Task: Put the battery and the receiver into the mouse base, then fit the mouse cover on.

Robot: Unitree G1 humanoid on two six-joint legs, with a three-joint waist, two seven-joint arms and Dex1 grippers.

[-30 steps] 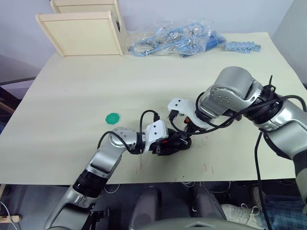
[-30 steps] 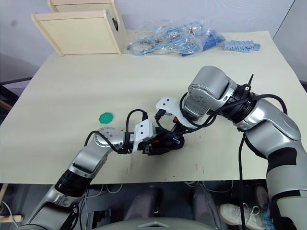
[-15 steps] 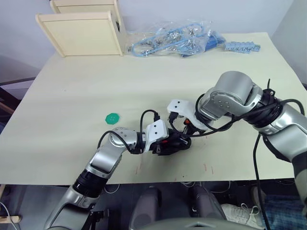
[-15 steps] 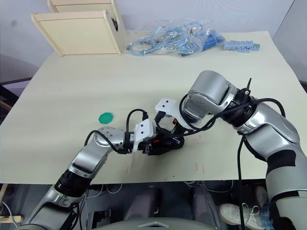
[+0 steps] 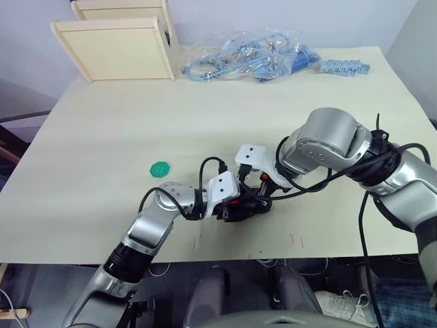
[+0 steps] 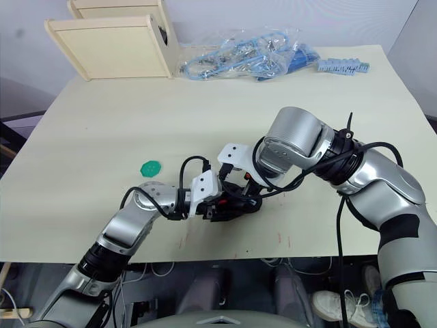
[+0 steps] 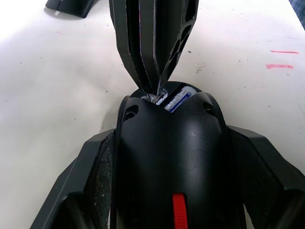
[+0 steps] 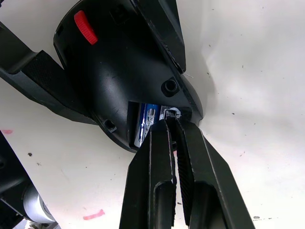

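Observation:
My left gripper [image 5: 239, 205] holds the black mouse base [image 7: 167, 143], its fingers [image 7: 95, 181] clamping both sides near the table's front edge. The red scroll wheel [image 8: 86, 27] shows on the base. The battery [image 8: 145, 121], white with blue, lies in the open compartment at the base's rear. My right gripper [image 8: 172, 121] is shut, and its tips press into that compartment right beside the battery. The receiver is hidden. A black piece [image 7: 71, 7] lies on the table beyond the base; it may be the mouse cover.
A green disc [image 5: 159, 168] lies to the left of the base. A wooden box [image 5: 116, 44] stands at the back left. Plastic bags of blue parts [image 5: 252, 55] and a loose blue strip [image 5: 345, 66] lie along the back edge.
My right arm has barely moved, its shut fingertips still at the rear of the mouse base. My left gripper and the base have stayed put.

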